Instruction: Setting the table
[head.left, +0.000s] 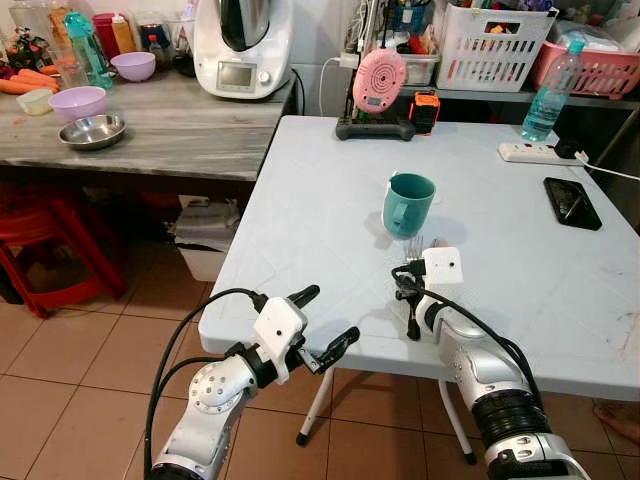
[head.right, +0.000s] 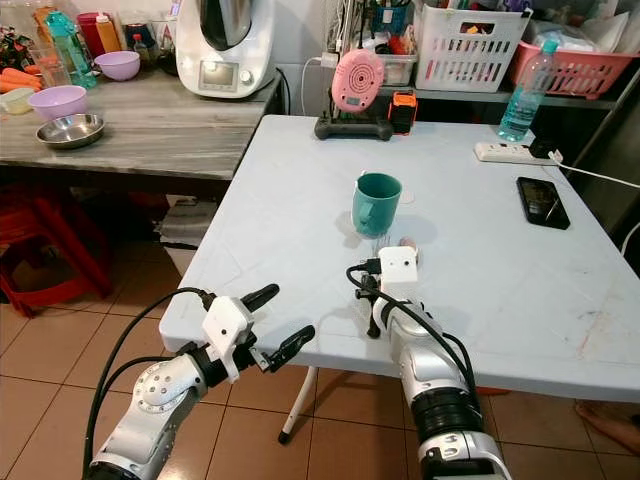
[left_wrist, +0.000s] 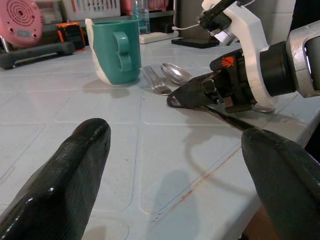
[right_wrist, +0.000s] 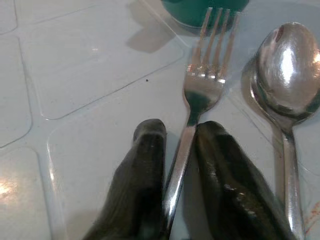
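Right gripper (right_wrist: 175, 150): low on white table (head.left: 300, 200), near front edge; fingers either side of fork (right_wrist: 200, 95) handle, not yet closed on it.
Fork: flat on table, tines toward teal mug (head.left: 408, 203), tips just short of its base.
Spoon (right_wrist: 287, 75): flat just beside fork, parallel, bowl up, on side away from L arm.
Left gripper (head.left: 322, 325): just above table, near front edge, fingers spread wide, holding nothing.
Mug: upright, mid-table.
Phone (head.left: 572, 202): far R side of table.
Steel bowl (head.left: 91, 131): on grey counter to L.
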